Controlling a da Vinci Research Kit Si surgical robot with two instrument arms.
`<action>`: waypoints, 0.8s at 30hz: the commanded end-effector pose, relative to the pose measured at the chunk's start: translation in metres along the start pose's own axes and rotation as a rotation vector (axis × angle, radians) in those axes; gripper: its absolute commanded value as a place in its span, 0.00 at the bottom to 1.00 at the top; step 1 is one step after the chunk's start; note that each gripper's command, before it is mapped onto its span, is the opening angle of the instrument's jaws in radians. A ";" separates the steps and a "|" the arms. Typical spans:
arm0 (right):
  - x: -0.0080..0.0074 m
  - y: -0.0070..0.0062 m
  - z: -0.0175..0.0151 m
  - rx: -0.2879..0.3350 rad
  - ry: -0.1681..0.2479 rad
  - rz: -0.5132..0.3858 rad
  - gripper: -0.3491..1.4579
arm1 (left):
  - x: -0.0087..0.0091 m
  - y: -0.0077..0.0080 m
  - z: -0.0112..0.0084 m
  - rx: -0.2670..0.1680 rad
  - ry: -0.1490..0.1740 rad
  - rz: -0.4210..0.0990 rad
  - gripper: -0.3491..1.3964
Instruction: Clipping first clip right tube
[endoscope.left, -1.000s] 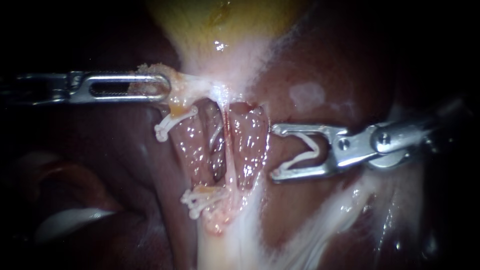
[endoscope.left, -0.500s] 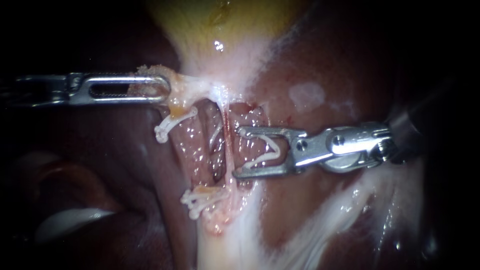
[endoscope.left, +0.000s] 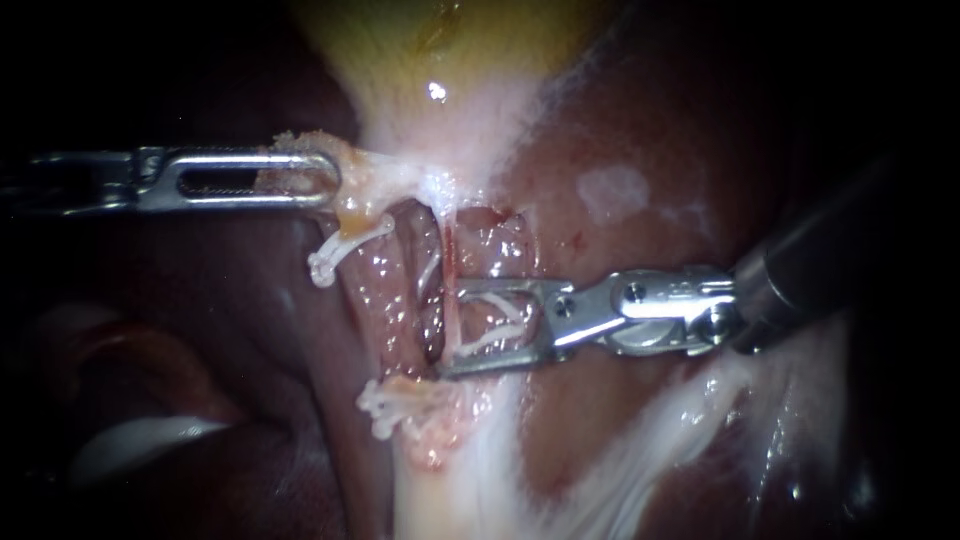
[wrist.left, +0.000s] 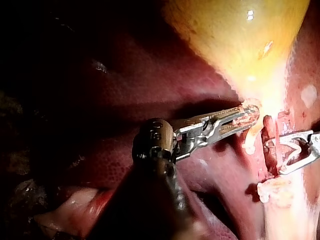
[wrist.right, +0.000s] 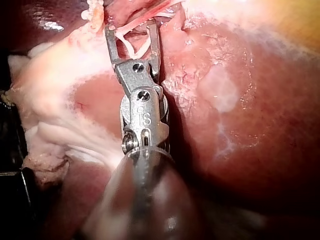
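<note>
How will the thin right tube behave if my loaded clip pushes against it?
Probably floppy: the right tube is a thin strand, apparently stretched by the left instrument gripping the gallbladder. Likely slippery, as the tissue beside it glistens. Possibly fragile, being so slender.

Blackness around the edges; a bright central light, wet glare on the reddish-brown liver (endoscope.left: 590, 420).

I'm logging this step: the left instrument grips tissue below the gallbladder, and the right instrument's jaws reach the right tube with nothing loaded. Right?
Not quite. The right instrument has its jaws loaded: they hold an unclosed white clip, plain in the endoscope view. The left instrument does grip tissue below the gallbladder, and the right jaws are at the right tube.
</note>
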 end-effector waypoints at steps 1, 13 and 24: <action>-0.0001 0.0001 0.0001 0.003 0.011 0.009 0.46 | 0.0000 0.0000 0.0000 0.000 0.000 0.000 0.00; -0.0016 -0.0003 0.0012 0.117 0.121 0.184 0.44 | 0.0000 0.0000 0.0000 0.000 0.000 0.000 0.00; -0.0020 -0.0006 0.0016 0.142 0.123 0.231 0.38 | 0.0001 0.0000 0.0001 0.000 0.000 0.001 0.00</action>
